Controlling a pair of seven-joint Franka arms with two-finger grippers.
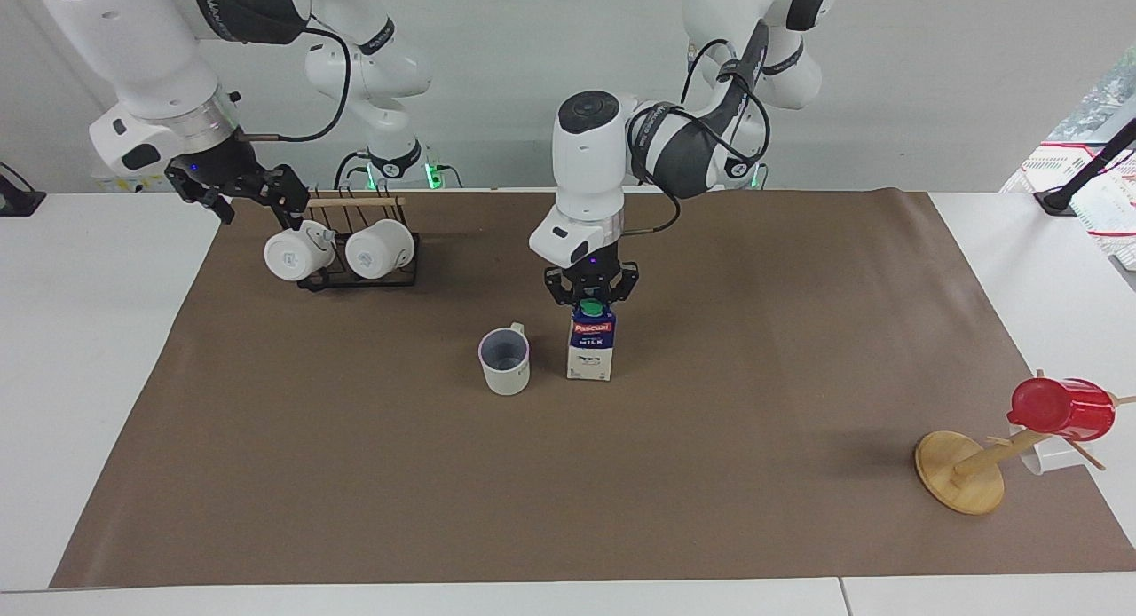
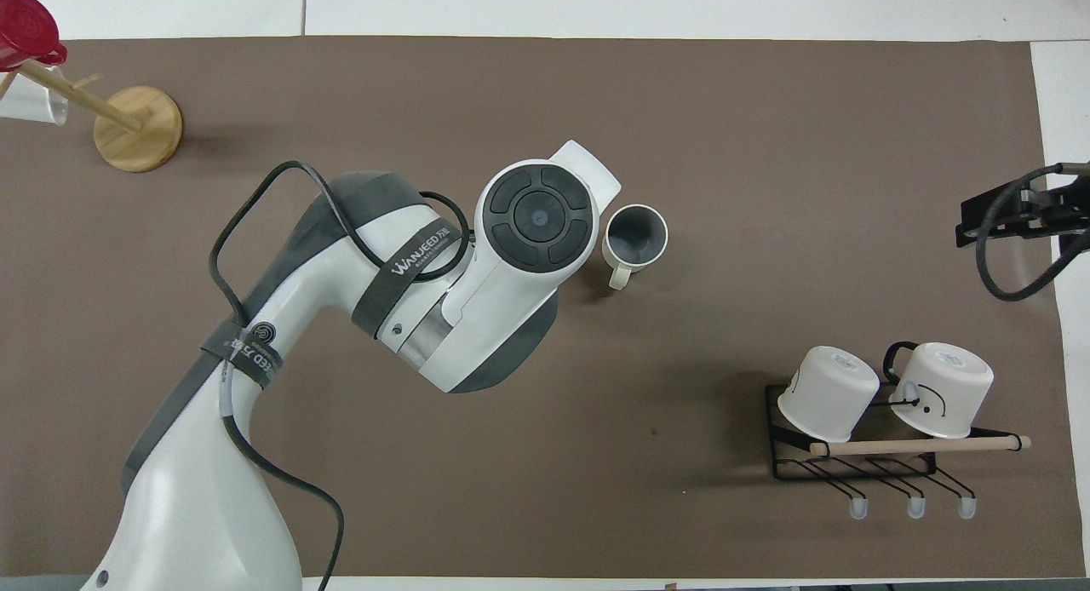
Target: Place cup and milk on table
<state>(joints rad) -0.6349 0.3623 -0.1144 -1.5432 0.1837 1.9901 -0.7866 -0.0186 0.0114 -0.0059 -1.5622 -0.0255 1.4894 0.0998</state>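
Observation:
The milk point(image 1: 591, 350), a blue and white carton with a green cap, stands upright on the brown sheet point(image 1: 355, 474) of the table point(image 1: 89, 332), close beside the cup. My left gripper point(image 1: 592, 303) is shut on the carton's top from above. In the overhead view the left arm's wrist hides the carton. The cup point(image 1: 505, 360) is a small white mug with a grey-blue inside. It stands upright on the sheet toward the right arm's end from the carton, and also shows in the overhead view point(image 2: 635, 238). My right gripper point(image 1: 253, 213) is open and empty, and waits high up, off to the side of the mug rack.
A black wire rack point(image 1: 359, 280) with two white mugs lying on it stands nearer to the robots, at the right arm's end. A wooden mug tree point(image 1: 963, 474) holding a red cup point(image 1: 1065, 409) stands at the left arm's end, farther from the robots.

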